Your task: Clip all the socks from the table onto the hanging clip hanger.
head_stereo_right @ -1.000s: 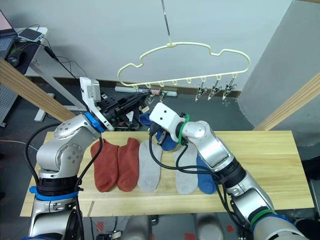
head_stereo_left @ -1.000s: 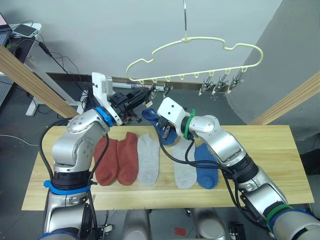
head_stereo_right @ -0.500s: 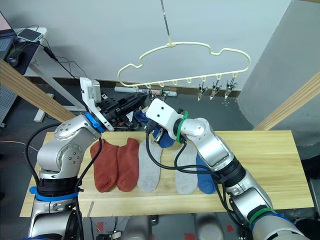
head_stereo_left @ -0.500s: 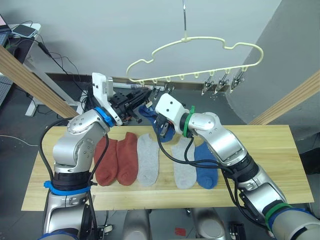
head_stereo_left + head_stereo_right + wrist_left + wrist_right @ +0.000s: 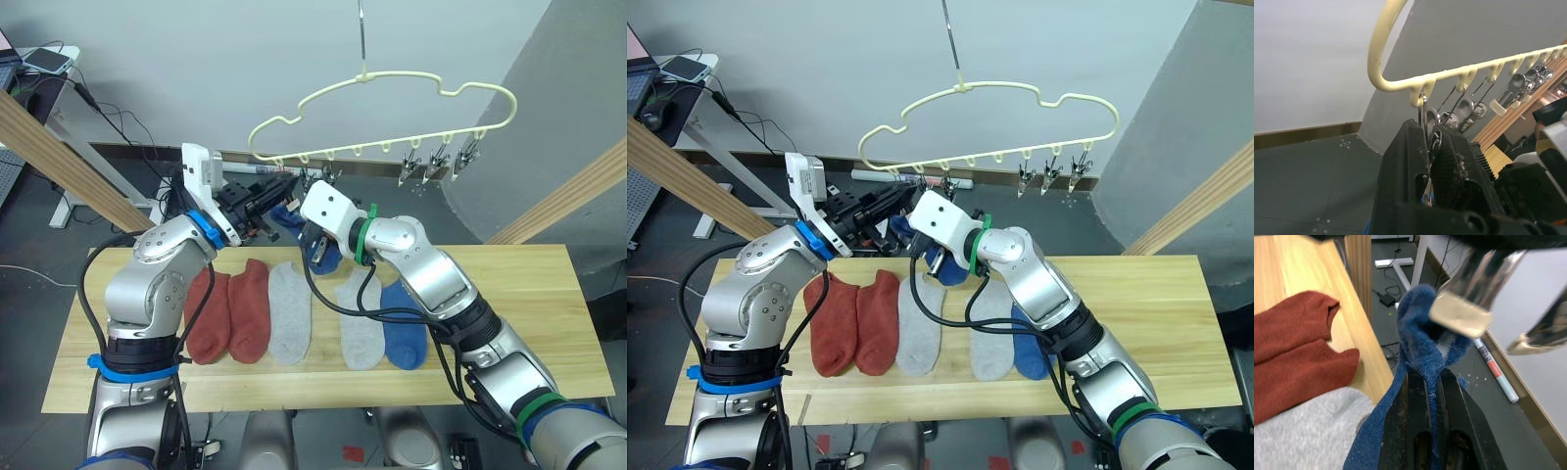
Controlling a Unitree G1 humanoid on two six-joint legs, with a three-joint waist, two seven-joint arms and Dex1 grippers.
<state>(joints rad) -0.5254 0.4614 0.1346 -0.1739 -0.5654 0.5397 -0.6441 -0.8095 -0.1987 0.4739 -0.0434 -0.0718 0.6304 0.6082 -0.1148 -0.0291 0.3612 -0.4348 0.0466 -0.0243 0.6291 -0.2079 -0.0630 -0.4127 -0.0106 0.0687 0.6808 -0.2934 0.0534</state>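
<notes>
- Blue sock point(image 5: 1422, 340) is pinched in our right end effector point(image 5: 1432, 382), lifted off the table point(image 5: 529, 294); five socks point(image 5: 290, 313) lie there in a row.
- Just beyond and above it, our left end effector point(image 5: 1429, 161) squeezes the leftmost clip point(image 5: 1423, 115) of the hanger point(image 5: 392, 83).

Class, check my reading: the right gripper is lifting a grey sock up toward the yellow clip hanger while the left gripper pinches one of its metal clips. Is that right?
Not quite. The sock in the right gripper is blue, not grey; the right wrist view shows the blue sock pinched between its fingers. Both grey socks lie flat on the table. The rest holds: the left gripper pinches a metal clip of the yellow clip hanger.
</notes>
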